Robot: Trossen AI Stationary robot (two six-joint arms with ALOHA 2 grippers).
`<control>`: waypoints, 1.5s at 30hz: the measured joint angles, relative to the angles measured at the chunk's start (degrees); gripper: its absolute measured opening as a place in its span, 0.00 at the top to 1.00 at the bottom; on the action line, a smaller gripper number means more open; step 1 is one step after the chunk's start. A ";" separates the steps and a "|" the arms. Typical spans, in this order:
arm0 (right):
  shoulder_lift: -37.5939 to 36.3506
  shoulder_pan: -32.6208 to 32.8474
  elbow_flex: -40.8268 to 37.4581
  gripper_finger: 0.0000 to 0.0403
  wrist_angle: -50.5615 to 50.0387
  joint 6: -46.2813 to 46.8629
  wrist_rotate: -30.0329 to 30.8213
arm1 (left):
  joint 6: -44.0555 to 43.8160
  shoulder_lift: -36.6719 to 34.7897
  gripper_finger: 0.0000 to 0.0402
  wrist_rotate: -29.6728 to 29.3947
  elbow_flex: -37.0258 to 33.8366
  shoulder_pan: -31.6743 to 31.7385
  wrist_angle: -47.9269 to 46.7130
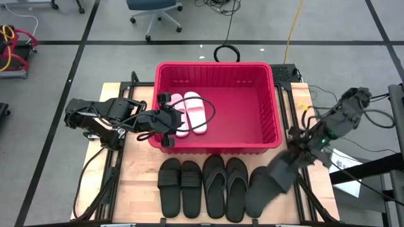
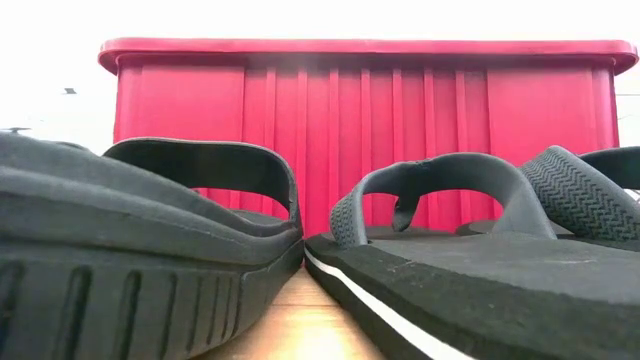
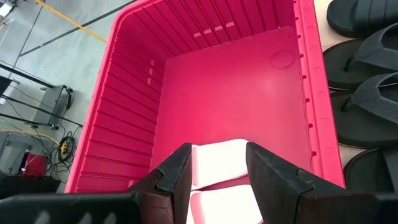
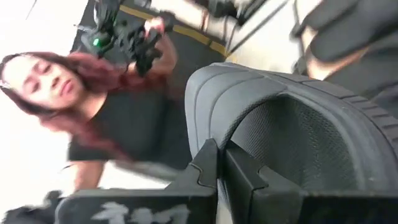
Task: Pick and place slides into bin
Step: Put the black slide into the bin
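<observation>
Black wide-strap slide (image 1: 273,180) hangs tilted near the desk's right edge, pinched in the right tool (image 1: 302,150); it should clear the red bin's (image 1: 276,113) rim before release. The left tool (image 1: 165,120) gapes empty above 2 white slides (image 1: 189,113) inside.

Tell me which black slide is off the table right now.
The wide-strap slide at the row's right end, tilted up in the right claw; the other black ones lie flat on the table.
</observation>
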 joint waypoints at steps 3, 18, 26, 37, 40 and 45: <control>-0.07 -3.11 2.63 1.00 -2.16 -7.27 2.77 | -0.09 -0.01 0.63 0.00 0.00 0.00 0.03; -0.65 -20.11 8.15 1.00 -1.49 -28.26 26.85 | -0.57 0.00 0.63 0.00 0.00 0.00 0.28; 3.24 -32.11 8.17 1.00 5.32 -37.08 24.31 | -1.64 0.00 0.63 0.00 0.00 0.00 0.31; 15.39 -52.89 8.35 1.00 6.60 -40.70 -2.47 | -3.02 0.00 0.63 -0.04 0.00 0.00 0.33; 18.35 -58.67 9.72 1.00 5.64 -41.20 -11.06 | -3.06 0.00 0.63 -0.04 0.00 0.00 0.33; 22.64 -67.41 14.08 1.00 1.78 -44.85 -20.41 | -3.14 0.00 0.63 -0.07 0.00 0.00 0.33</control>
